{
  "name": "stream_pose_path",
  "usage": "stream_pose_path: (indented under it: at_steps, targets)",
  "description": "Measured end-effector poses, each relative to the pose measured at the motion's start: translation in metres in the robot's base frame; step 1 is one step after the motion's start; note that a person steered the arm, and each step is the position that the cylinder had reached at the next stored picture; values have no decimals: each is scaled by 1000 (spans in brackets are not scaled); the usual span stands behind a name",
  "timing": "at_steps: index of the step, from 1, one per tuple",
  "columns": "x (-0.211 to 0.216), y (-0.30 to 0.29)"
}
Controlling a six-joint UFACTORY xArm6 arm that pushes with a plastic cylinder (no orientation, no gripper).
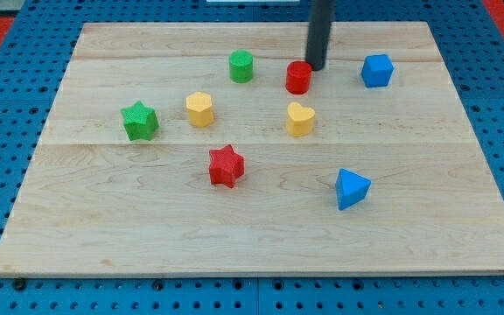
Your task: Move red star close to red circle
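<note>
My tip [315,68] sitting just right of red circle [298,77], near worktop [103,236] top edge; tool being plain rod, nothing to clench or release. Red star [227,165] lying well apart, toward view's lower left of circle. Yellow heart [300,119] sitting between them, below circle. Green cylinder [241,66] standing left of circle.
</note>
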State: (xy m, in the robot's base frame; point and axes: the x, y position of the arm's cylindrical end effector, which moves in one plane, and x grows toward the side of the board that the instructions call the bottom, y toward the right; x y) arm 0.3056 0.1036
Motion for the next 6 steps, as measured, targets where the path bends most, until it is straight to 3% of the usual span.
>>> stream_pose_path:
  at_steps: [1,2,3,5,6]
  targets:
    - [49,-12]
    - [21,-102]
    - [42,-103]
    - [150,-131]
    - [181,-95]
